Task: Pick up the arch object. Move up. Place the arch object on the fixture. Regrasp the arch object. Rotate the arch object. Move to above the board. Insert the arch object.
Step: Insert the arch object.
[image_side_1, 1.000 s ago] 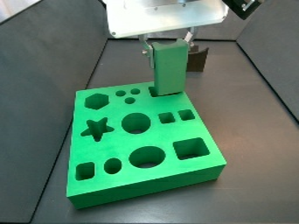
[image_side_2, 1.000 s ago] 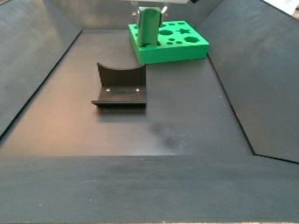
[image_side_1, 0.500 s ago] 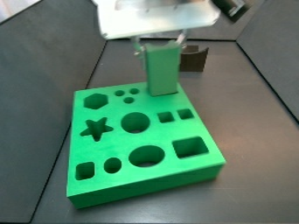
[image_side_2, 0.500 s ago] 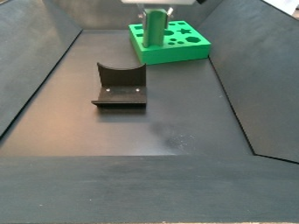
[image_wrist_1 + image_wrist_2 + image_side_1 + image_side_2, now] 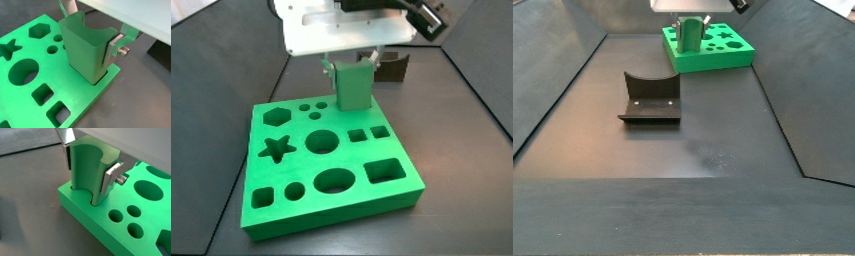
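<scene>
Item: arch object [image 5: 85, 50], upright, lower end entering arch hole at board [image 5: 27, 107] edge. Gripper [image 5: 90, 25] above board, clenched on it. Step: insert. Next: prob. push down, then release.

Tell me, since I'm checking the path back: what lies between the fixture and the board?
Only bare dark floor lies between the fixture and the board, seen in a side view; the gripper holds the arch object over the board.

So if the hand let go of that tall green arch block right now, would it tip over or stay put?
Probably stay. The dull green arch-shaped block stands upright with its lower end already in a cut-out at the corner of the bright green slab with shaped holes. It looks rigid, showing no bend where the hand clamps it. How deep it sits is unclear.
</scene>
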Tool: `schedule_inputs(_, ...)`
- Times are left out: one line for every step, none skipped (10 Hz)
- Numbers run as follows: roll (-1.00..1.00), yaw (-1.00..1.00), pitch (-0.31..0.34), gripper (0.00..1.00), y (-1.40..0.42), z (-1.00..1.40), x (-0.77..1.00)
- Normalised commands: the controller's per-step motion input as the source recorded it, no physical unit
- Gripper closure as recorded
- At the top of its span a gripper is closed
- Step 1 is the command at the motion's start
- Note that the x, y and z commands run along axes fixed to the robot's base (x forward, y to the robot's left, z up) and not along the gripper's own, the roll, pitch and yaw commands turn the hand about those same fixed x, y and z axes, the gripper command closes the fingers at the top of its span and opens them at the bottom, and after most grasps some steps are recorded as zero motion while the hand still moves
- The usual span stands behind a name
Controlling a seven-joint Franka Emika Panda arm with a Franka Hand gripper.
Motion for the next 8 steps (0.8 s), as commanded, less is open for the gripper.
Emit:
schedule_inputs(0.32,0.00,0.169,1.00,-0.37,-0.47,0.49)
schedule_inputs(0.33,0.00,0.144,1.00,-0.33,-0.51,0.49)
schedule_inputs(0.29,0.00,0.069,1.00,-0.32,-0.65,0.43)
schedule_inputs(0.27,0.00,0.000,1.00,-0.32,-0.72,0.32)
schedule_inputs(0.25,0.00,-0.004,1.00,-0.23,-0.63,0.05)
schedule_inputs(0.28,0.00,0.000,1.00,-0.15,-0.33,-0.13)
schedule_inputs(-0.01,0.00,-0.051,1.00,0.00,0.00,-0.03)
schedule_inputs(0.00,0.00,0.000,1.00,0.00,0.00,0.00)
